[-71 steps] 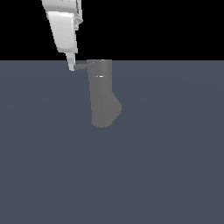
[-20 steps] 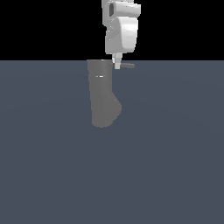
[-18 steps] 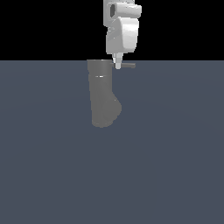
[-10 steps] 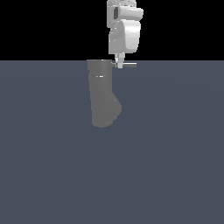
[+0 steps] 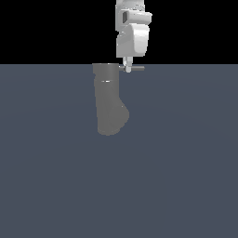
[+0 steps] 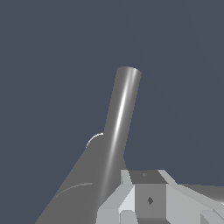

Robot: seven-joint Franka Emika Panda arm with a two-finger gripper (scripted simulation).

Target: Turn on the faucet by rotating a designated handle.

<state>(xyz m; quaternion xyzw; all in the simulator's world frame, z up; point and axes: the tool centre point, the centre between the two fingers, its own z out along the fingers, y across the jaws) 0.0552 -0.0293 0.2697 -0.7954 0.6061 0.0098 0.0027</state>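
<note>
The faucet is a matte grey upright cylinder with a bulging rounded lower end, left of centre in the exterior view. Its handle, a thin light-grey rod, sticks out from the faucet's top toward the exterior view's right. My white gripper hangs straight down from above, fingers together, with the tips against the handle close to the faucet body. It is pressed against the rod, not clamped around it. In the wrist view the handle runs away from the gripper over the faucet body.
A flat dark blue-grey floor spreads all around the faucet. Above it the background is black.
Since 3.5 s ago the handle has swung from pointing to the exterior view's left to pointing right, with my gripper following it round. Over the last second the gripper has shifted slightly right.
</note>
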